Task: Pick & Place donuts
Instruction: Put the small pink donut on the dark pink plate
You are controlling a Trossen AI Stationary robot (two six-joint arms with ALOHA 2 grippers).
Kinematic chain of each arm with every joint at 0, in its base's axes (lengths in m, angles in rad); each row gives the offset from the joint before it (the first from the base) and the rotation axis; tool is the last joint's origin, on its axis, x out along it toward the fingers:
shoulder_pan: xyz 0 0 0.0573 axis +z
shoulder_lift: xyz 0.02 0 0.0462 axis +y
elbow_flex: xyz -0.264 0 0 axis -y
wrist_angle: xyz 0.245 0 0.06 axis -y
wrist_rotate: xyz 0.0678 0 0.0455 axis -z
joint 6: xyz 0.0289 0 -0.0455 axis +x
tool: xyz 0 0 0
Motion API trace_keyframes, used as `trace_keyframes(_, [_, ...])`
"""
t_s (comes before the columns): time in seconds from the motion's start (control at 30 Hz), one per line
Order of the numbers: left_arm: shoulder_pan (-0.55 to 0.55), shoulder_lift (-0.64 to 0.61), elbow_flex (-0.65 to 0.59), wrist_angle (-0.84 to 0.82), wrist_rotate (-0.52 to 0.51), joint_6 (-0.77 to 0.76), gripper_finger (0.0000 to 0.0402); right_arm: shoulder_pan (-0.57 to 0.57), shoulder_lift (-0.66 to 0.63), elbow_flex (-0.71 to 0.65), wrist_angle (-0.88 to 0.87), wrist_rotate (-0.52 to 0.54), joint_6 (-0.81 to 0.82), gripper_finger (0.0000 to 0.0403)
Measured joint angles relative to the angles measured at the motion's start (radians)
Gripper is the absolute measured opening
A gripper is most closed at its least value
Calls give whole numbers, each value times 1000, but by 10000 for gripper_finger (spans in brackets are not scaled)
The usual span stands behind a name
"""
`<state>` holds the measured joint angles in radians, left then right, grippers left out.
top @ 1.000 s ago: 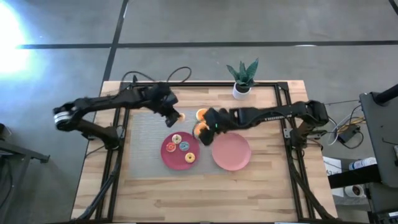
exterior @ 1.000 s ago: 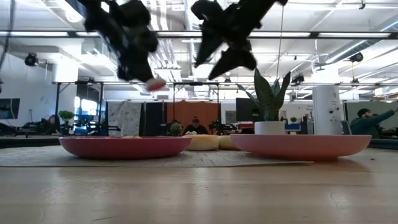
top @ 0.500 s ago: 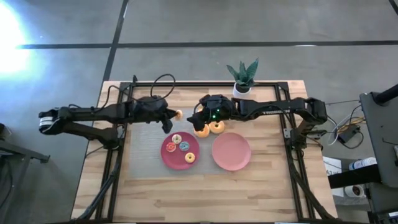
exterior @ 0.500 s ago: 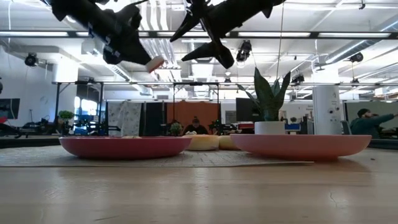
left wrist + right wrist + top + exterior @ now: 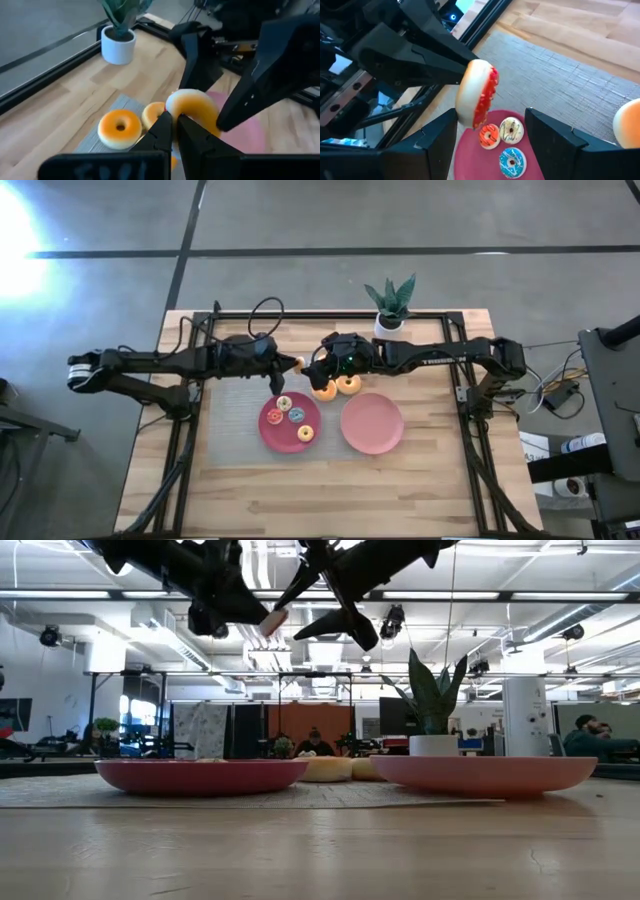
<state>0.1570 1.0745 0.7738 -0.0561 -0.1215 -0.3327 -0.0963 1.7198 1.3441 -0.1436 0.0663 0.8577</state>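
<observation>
L hand (image 5: pixel 287 364) is up off the desk (image 5: pixel 240 480), fingers pinched shut on a red-iced donut (image 5: pixel 477 93) held on edge. R hand (image 5: pixel 312 369) sits right opposite it, tips nearly meeting; fingers spread wide, nothing in them, donut hanging just in front of the gap between them.

Both hands are above the back edge of the magenta plate (image 5: pixel 272 433). That plate carries 4 small donuts: red icing (image 5: pixel 489 136), whitish w/ brown drizzle (image 5: pixel 511 129), blue (image 5: pixel 512 161), yellowish.

3 plain orange-tan donuts (image 5: pixel 348 385) lie on the grey mat (image 5: pixel 225 400) behind the plates, touching each other, just beside R hand. Pink plate (image 5: pixel 372 423) has nothing on it. Potted plant (image 5: pixel 389 305) at the desk's far edge.
</observation>
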Motion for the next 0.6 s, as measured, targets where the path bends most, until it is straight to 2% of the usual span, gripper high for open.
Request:
trace_keyframes(0.17, [-3,15,0,-4,11,-10,0,0,0,0,0,35,3,224])
trace_keyframes(0.6, [-8,80,2,39,23,-32,0,0,1,0,-8,37,23,223])
